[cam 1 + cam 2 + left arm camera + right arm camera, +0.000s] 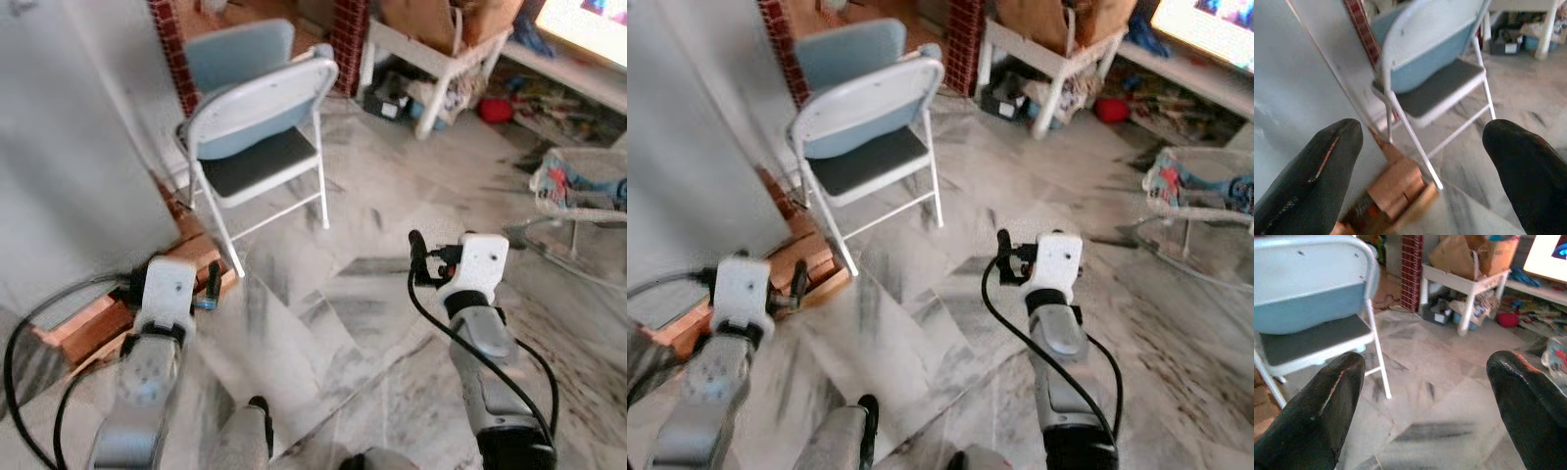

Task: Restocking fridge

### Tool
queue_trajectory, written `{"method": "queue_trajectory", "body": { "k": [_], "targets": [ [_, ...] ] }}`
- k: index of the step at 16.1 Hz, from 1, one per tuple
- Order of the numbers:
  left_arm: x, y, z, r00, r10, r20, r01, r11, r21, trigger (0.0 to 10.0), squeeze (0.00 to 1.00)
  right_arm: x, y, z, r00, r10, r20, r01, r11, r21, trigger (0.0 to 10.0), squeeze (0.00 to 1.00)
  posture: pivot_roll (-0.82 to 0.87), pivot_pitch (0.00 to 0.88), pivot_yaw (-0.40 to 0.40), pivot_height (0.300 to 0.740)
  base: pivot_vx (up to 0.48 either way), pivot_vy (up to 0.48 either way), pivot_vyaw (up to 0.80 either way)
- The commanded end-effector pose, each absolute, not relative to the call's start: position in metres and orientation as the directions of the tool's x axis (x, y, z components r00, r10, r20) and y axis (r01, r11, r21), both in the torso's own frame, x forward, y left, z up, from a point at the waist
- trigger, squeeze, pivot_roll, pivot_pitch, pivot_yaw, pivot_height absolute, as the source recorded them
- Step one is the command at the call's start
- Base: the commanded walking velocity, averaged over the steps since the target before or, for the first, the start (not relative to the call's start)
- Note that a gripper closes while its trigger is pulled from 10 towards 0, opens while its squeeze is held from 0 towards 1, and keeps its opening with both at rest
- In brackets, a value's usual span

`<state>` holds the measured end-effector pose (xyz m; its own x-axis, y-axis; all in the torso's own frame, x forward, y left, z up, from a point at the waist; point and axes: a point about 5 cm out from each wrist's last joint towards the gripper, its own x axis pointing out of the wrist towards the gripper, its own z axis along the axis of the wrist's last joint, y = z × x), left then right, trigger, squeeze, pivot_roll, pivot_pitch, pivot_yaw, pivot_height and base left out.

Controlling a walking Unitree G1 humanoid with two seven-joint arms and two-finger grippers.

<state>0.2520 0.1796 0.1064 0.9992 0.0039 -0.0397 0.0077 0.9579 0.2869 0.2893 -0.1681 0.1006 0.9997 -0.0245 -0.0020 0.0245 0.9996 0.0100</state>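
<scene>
Both grippers are spread wide and empty, and the fridge [69,147], a pale upright panel standing on wooden blocks [108,304] at the robot's left, lies just beside the left gripper [1422,161] and well apart from the right gripper [1422,396].

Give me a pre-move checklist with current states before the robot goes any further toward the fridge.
1. Left gripper open and holding nothing: ok.
2. Right gripper open and holding nothing: ok.
3. Path ahead clear: not ok, a folding chair stands on the marble floor straight ahead.
4. Left side clearance: not ok, the left arm is close to the grey panel and the wooden blocks at its foot.
5. Item to restock in hand: not ok.
6. Fridge door state: cannot tell.
</scene>
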Motion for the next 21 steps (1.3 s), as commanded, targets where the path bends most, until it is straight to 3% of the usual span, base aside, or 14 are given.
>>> {"method": "queue_trajectory", "body": {
  "k": [1, 4, 7, 11, 15, 18, 21],
  "targets": [
    [0.256, 0.174, 0.107, 0.999, -0.020, -0.045, 0.032, 0.955, 0.295, 10.0, 0.00, 0.290, -0.168, 0.106, 0.999, -0.027, 0.021, 0.027, 1.000, -0.013, 10.0, 0.00, 0.20, 0.091, -0.063, 0.740, 0.000, 0.000, 0.00],
    [0.248, 0.172, 0.104, 0.997, 0.017, -0.070, -0.001, 0.973, 0.229, 10.0, 0.00, 0.269, -0.180, 0.096, 0.999, -0.039, -0.021, 0.038, 0.999, -0.028, 10.0, 0.00, 0.20, 0.110, -0.089, 0.740, 0.000, 0.000, 0.00],
    [0.220, 0.171, 0.093, 0.993, 0.050, -0.108, -0.031, 0.984, 0.174, 10.0, 0.00, 0.247, -0.191, 0.084, 0.994, -0.084, -0.071, 0.076, 0.992, -0.101, 10.0, 0.00, 0.20, 0.128, -0.112, 0.740, 0.000, 0.000, 0.00],
    [0.209, 0.179, 0.084, 0.989, 0.062, -0.137, -0.033, 0.978, 0.204, 10.0, 0.00, 0.237, -0.193, 0.075, 0.990, -0.090, -0.106, 0.087, 0.996, -0.036, 10.0, 0.00, 0.22, 0.085, -0.109, 0.740, 0.000, 0.000, 0.00],
    [0.233, 0.178, 0.090, 0.993, -0.017, -0.117, 0.049, 0.959, 0.281, 10.0, 0.00, 0.252, -0.177, 0.075, 0.997, -0.046, -0.067, 0.048, 0.998, 0.034, 10.0, 0.00, 0.23, 0.037, -0.039, 0.740, 0.000, 0.000, 0.00],
    [0.251, 0.181, 0.099, 0.993, -0.071, -0.098, 0.099, 0.944, 0.316, 10.0, 0.00, 0.261, -0.181, 0.080, 0.995, -0.093, -0.036, 0.095, 0.994, 0.055, 10.0, 0.00, 0.22, 0.034, 0.007, 0.740, 0.000, 0.000, 0.00],
    [0.267, 0.169, 0.102, 0.986, -0.129, -0.108, 0.159, 0.925, 0.345, 10.0, 0.00, 0.257, -0.188, 0.077, 0.990, -0.132, -0.050, 0.135, 0.990, 0.043, 10.0, 0.00, 0.20, 0.037, -0.022, 0.740, 0.000, 0.000, 0.00]
  ]
}}
